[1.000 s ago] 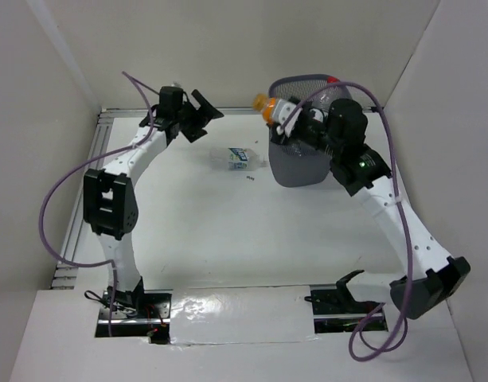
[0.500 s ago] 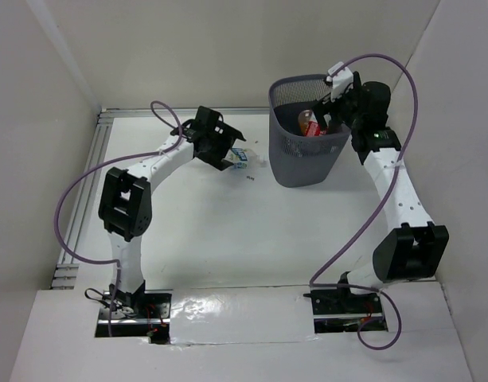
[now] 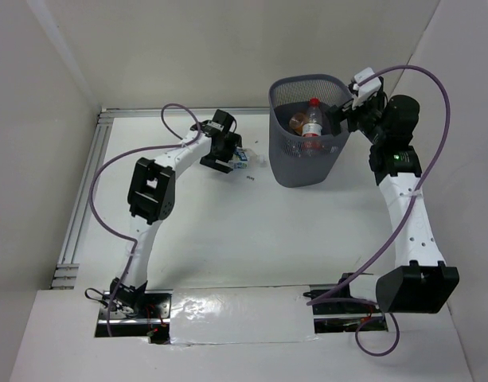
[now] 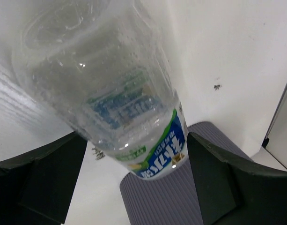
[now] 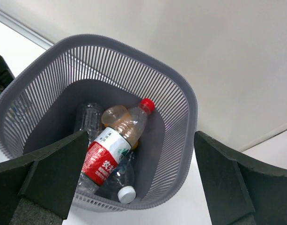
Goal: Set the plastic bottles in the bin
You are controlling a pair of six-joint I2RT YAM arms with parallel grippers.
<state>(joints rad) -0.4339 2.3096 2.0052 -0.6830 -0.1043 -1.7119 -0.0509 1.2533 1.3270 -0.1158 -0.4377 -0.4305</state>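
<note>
The dark mesh bin [image 3: 306,169] stands at the back right. In it lie a red-labelled bottle with a red cap [image 3: 311,125] and an orange bottle [image 3: 296,122]. The right wrist view looks down into the bin [image 5: 134,50] and shows the red-labelled bottle [image 5: 108,152], the orange one [image 5: 116,115], a clear one [image 5: 88,117] and a white cap [image 5: 126,193]. My right gripper [image 3: 349,111] is open and empty beside the bin's right rim. A clear blue-labelled bottle [image 3: 243,157] lies on the table left of the bin. My left gripper [image 3: 226,151] is open and straddles this bottle [image 4: 110,89].
An aluminium rail [image 3: 99,163] runs along the table's left edge. White walls close in the back and both sides. Small dark specks [image 3: 250,177] lie on the table near the bin. The bin's wall [image 4: 166,197] shows behind the bottle in the left wrist view.
The right gripper let the orange bottle go into the bin and drew back to the right. The left arm swung from the back left to the blue-labelled bottle on the table.
</note>
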